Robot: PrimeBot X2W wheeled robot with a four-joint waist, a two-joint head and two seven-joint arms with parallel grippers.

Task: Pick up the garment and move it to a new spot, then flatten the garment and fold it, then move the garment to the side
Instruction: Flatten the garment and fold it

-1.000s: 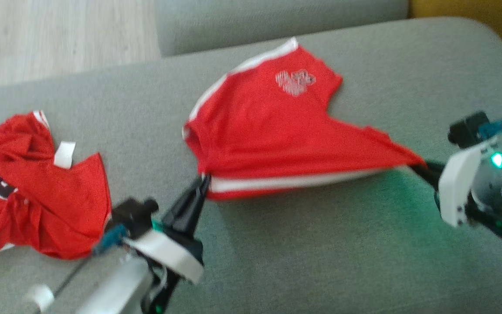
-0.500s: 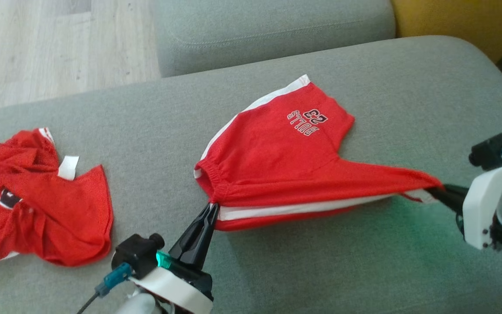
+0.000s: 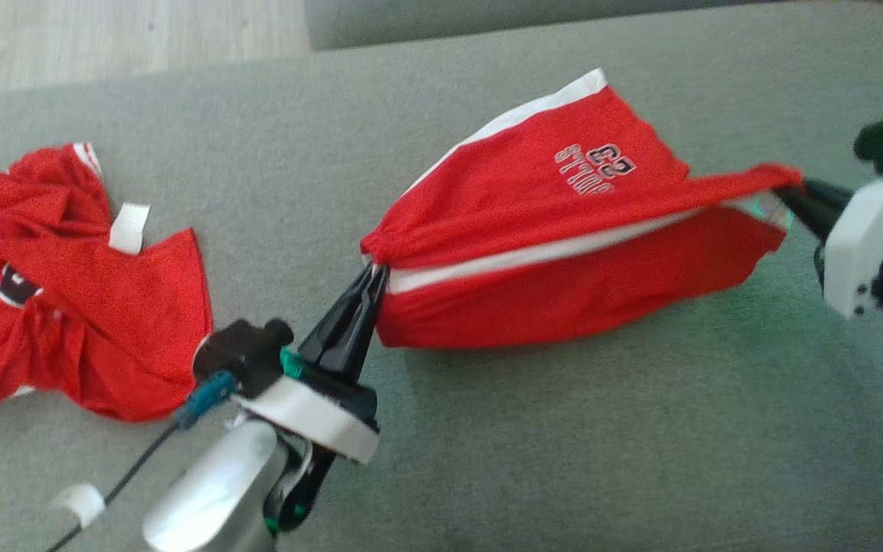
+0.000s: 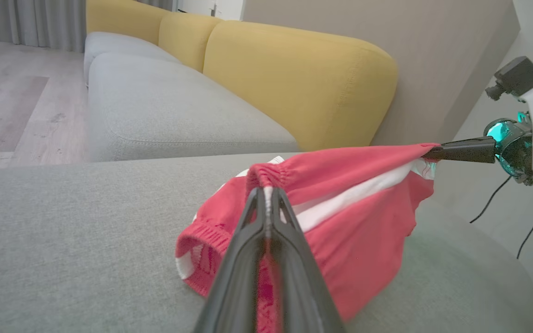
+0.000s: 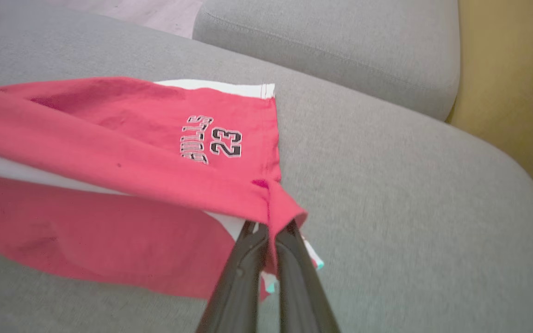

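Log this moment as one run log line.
left gripper: shut on red shorts waistband | right gripper: shut on leg hem | shorts: stretched between, partly off grey cushion | red jersey: crumpled

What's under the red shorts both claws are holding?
Grey sofa cushion shows below the lifted near edge of the red shorts, pinched by left claw and right claw. The printed far leg rests on the cushion; anything beneath it is covered.

Red shorts (image 3: 549,299) with white side stripe and "BULLS 23" print on one leg. Lifted by elastic waistband and by one leg hem, stretched taut between these, lower cloth sagging, far leg resting on sofa (image 3: 564,460).
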